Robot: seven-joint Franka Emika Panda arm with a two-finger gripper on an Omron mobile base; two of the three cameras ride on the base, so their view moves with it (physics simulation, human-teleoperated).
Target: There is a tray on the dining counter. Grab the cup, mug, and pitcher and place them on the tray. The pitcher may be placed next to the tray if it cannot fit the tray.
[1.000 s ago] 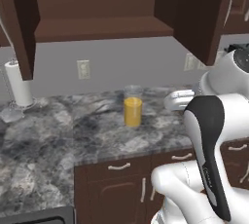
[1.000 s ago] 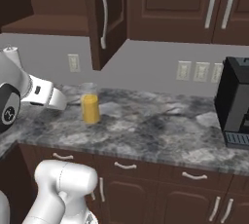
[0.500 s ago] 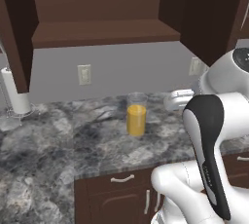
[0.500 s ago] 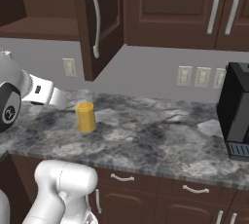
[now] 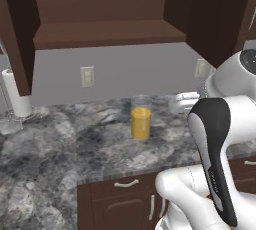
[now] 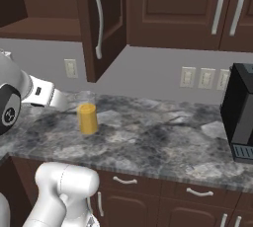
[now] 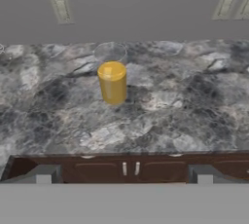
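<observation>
Tall clear glass pitcher [image 5: 141,122] of orange liquid untouched on grey marbled counter [image 5: 60,149], gripper [image 7: 124,181] fingers apart, empty; nothing placed.

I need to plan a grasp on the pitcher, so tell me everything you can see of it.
The pitcher is a tall, clear, glass-looking cylinder, its lower part filled with orange-yellow liquid and its upper part empty and see-through. No handle or lid can be made out. It stands upright on the marbled grey counter, away from the wall, with nothing else touching it. The hand view shows it straight ahead, with its round open rim.
</observation>
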